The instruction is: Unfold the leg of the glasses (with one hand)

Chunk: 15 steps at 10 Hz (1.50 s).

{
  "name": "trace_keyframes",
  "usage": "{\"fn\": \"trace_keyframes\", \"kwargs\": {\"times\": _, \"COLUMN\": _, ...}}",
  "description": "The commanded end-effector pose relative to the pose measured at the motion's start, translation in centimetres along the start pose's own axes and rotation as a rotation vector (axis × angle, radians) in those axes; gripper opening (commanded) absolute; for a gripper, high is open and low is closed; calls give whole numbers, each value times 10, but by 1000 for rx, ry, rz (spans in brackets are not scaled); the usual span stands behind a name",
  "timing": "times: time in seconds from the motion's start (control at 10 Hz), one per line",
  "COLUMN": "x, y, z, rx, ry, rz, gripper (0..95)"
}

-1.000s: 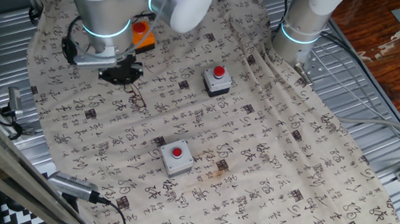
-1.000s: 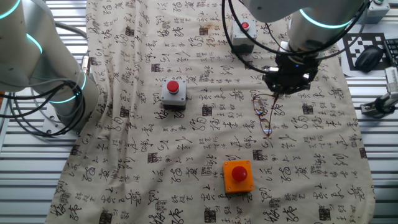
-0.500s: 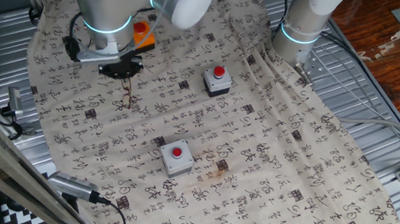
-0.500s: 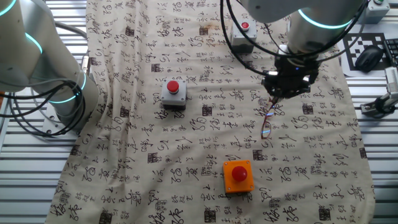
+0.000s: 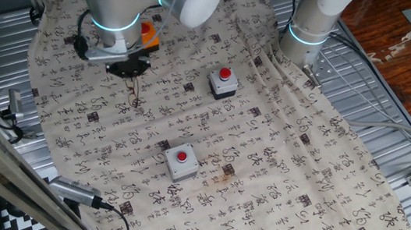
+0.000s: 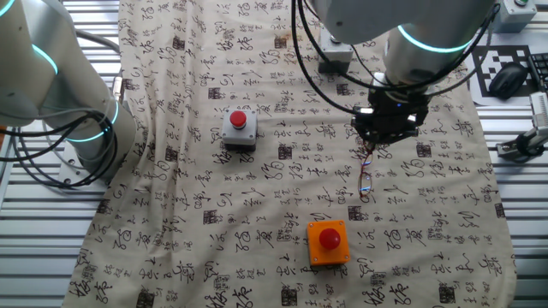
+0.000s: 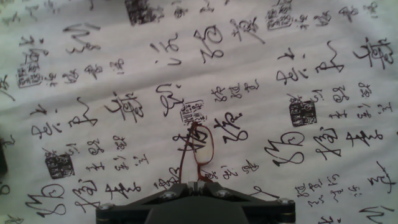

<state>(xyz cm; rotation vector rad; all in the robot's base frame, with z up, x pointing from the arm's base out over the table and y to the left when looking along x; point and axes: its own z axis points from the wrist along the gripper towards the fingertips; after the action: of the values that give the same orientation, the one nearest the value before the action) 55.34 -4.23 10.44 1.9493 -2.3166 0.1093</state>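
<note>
The glasses (image 5: 134, 95) are thin, with a dark reddish wire rim. They hang lengthwise from my gripper (image 5: 127, 72) over the printed cloth at the back left. In the other fixed view the gripper (image 6: 381, 137) holds one end, and the glasses (image 6: 366, 174) trail toward the orange button box. The hand view shows the fingertips of the gripper (image 7: 194, 183) closed together on the thin end of the glasses (image 7: 198, 149), with a lens rim dangling beyond them. I cannot tell whether the lower end touches the cloth.
An orange button box (image 6: 328, 242) lies near the glasses' lower end. Two grey boxes with red buttons (image 5: 223, 83) (image 5: 181, 161) stand on the cloth. A second arm's base (image 5: 311, 26) is at the back. Metal slats border the cloth (image 5: 276, 179).
My gripper has shifted slightly toward the back with the glasses in it. The glasses hung from the gripper before and still hang stretched out below the fingers.
</note>
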Motion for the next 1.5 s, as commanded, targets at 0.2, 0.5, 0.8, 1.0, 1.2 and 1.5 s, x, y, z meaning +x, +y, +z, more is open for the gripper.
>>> {"fn": "trace_keyframes", "kwargs": {"times": 0.2, "x": 3, "y": -2, "z": 1, "rx": -22, "ry": 52, "rz": -21, "gripper": 0}}
{"fn": "trace_keyframes", "kwargs": {"times": 0.5, "x": 11, "y": 0, "z": -2, "rx": -26, "ry": 47, "rz": -23, "gripper": 0}}
{"fn": "trace_keyframes", "kwargs": {"times": 0.8, "x": 18, "y": 1, "z": -6, "rx": -27, "ry": 25, "rz": -4, "gripper": 0}}
{"fn": "trace_keyframes", "kwargs": {"times": 1.0, "x": 19, "y": 1, "z": -8, "rx": -27, "ry": 24, "rz": 3, "gripper": 0}}
{"fn": "trace_keyframes", "kwargs": {"times": 1.2, "x": 23, "y": 1, "z": -11, "rx": -28, "ry": 18, "rz": 7, "gripper": 0}}
{"fn": "trace_keyframes", "kwargs": {"times": 1.5, "x": 22, "y": -1, "z": -14, "rx": -40, "ry": 35, "rz": -2, "gripper": 0}}
